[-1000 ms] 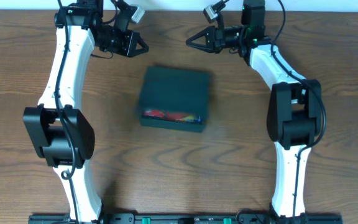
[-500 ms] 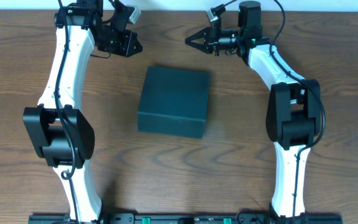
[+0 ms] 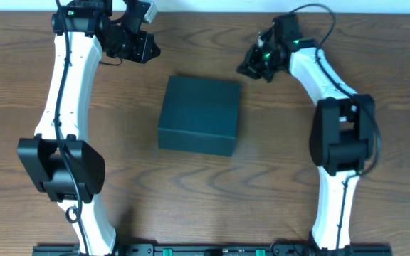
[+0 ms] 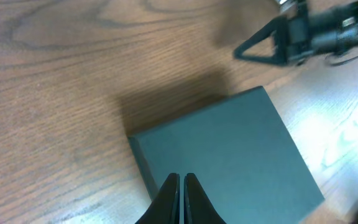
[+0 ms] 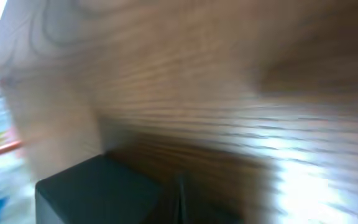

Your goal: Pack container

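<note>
The container [image 3: 199, 115] is a matte dark green square box in the middle of the table, with its lid down flat. It also shows in the left wrist view [image 4: 229, 155] and, blurred, in the right wrist view [image 5: 98, 193]. My left gripper [image 3: 151, 50] is shut and empty, hanging above the table beyond the box's far left corner; its fingertips [image 4: 180, 178] are pressed together. My right gripper [image 3: 242, 70] is near the box's far right corner, apart from it. Its jaws [image 5: 180, 186] are blurred but appear as one thin closed line. Nothing inside the box shows.
The wooden table [image 3: 376, 206] surrounds the box. The right gripper's pointed tip also shows in the left wrist view [image 4: 244, 50]. Both arm bases stand at the near edge, left [image 3: 59, 167] and right [image 3: 344, 142].
One second ago colourful packets showed at the box's front under a raised lid; now the lid lies flat. My right gripper has swung down toward the box's far right corner.
</note>
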Controlling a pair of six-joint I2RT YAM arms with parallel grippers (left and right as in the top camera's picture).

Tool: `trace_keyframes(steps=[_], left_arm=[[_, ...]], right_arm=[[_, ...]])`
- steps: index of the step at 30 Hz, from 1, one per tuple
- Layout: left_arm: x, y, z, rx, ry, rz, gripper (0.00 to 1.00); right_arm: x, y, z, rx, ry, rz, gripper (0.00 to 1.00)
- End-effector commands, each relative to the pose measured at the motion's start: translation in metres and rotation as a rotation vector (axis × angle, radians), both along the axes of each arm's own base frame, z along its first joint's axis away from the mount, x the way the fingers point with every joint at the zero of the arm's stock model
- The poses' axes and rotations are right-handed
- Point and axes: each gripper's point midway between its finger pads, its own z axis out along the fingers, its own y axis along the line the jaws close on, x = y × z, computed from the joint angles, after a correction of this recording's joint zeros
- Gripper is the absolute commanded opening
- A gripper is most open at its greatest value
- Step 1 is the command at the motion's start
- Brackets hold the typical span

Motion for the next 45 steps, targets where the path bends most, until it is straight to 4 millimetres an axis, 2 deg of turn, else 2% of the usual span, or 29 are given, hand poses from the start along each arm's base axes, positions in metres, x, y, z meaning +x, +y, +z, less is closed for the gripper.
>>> trace_keyframes(steps=[1,4,7,11,15,18,21,24,26,27,29,34,37,40,45], left_arm=[[-0.009,-0.012,0.018,-0.033,-0.051,-0.089,0.06],[-0.023,-0.030,0.027,-0.077,-0.067,-0.179,0.06],[-0.045,-0.048,0.033,-0.046,-0.108,-0.311,0.06],[-0.070,-0.062,0.036,0.057,-0.158,-0.443,0.05],[-0.088,-0.066,0.034,0.127,-0.190,-0.519,0.06],[-0.098,-0.060,0.018,0.169,-0.207,-0.508,0.06],[-0.109,-0.055,0.002,0.172,-0.215,-0.475,0.06],[-0.126,-0.057,-0.013,0.152,-0.204,-0.460,0.06],[-0.140,-0.068,-0.026,0.114,-0.174,-0.499,0.06],[-0.146,-0.079,-0.029,0.059,-0.161,-0.527,0.06],[-0.152,-0.083,-0.036,0.044,-0.122,-0.542,0.06],[-0.154,-0.085,-0.055,0.035,-0.055,-0.547,0.06],[-0.157,-0.084,-0.073,0.037,-0.005,-0.550,0.06],[-0.158,-0.084,-0.100,0.037,0.052,-0.545,0.06],[-0.151,-0.086,-0.128,0.035,0.128,-0.513,0.06]], right_arm=[[0.001,-0.029,0.094,-0.175,-0.247,0.016,0.02],[-0.027,-0.039,0.139,-0.230,-0.301,0.062,0.02],[-0.059,-0.051,0.168,-0.262,-0.300,0.083,0.02],[-0.098,-0.059,0.191,-0.292,-0.290,0.138,0.01],[-0.132,-0.066,0.199,-0.356,-0.278,0.224,0.01],[-0.163,-0.082,0.199,-0.448,-0.246,0.290,0.02],[-0.185,-0.085,0.196,-0.466,-0.227,0.337,0.01],[-0.212,-0.085,0.176,-0.446,-0.175,0.352,0.02],[-0.234,-0.073,0.157,-0.352,-0.173,0.349,0.02],[-0.242,-0.062,0.151,-0.277,-0.201,0.348,0.02],[-0.250,-0.053,0.143,-0.202,-0.223,0.312,0.02],[-0.277,-0.043,0.118,-0.108,-0.226,0.262,0.02],[-0.298,-0.037,0.107,-0.087,-0.191,0.258,0.02],[-0.311,-0.029,0.108,-0.077,-0.207,0.282,0.01],[-0.322,-0.020,0.111,-0.076,-0.227,0.326,0.02]])
